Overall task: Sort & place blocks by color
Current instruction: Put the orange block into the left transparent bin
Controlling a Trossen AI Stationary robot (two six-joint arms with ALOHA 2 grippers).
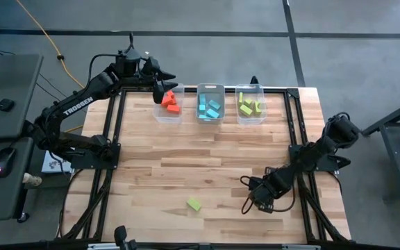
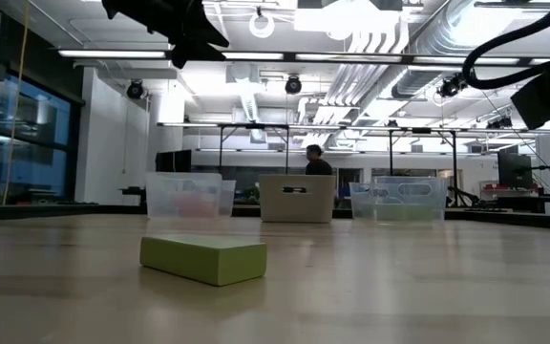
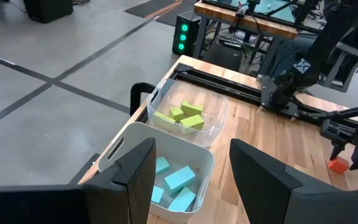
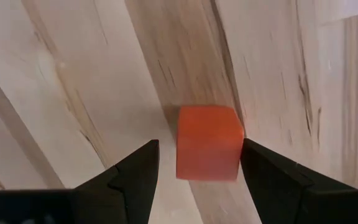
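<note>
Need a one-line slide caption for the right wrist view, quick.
Right hand, fingers open, poised around a red-orange cube resting on the wooden table.

One camera hangs overhead and looks straight down on the whole wooden table [image 1: 207, 173], while another sits at tabletop level, facing across it to the three clear bins [image 2: 294, 198] and the room behind. Both catch the yellow-green block [image 1: 194, 204] lying alone near the front — huge in the low view. The left wrist camera looks down over the bins; the right wrist camera sits very close above a red-orange cube [image 4: 208, 142].
</note>
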